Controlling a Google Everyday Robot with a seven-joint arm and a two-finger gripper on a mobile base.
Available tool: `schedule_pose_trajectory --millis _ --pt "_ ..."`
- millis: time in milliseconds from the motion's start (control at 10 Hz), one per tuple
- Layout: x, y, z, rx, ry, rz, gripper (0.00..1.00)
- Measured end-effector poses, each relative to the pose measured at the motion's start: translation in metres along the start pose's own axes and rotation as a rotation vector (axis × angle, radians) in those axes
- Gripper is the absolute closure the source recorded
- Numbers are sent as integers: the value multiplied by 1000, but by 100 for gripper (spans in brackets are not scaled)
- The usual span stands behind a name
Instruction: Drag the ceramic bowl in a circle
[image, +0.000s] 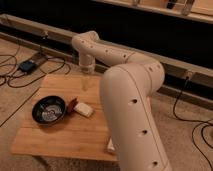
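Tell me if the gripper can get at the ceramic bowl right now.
Probably yes. The gripper hangs above the far part of the wooden table, and the ceramic bowl lies uncovered toward the left. The reddish-brown object and white block lie at its right, leaving its top and far rim free.

Wooden table (65, 136), perhaps carpeted floor (182, 145).

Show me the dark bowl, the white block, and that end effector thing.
ceramic bowl (49, 110), camera view, its patterned inside.
white block (84, 110), camera view, its top face.
end effector (85, 81), camera view, tip above far edge of table (60, 141).
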Motion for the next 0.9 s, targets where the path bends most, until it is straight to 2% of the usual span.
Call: schedule_pose_trajectory --millis 100,300,500,700,900 --pt "-4 1 -1 1 -10 -10 20" --pt "-30 11 -8 22 -66 -67 20" --pt "-47 33 -13 39 -114 -125 20" --pt "-53 63 -11 43 -133 -178 20" --pt "-54 98 -3 35 -131 -228 20"
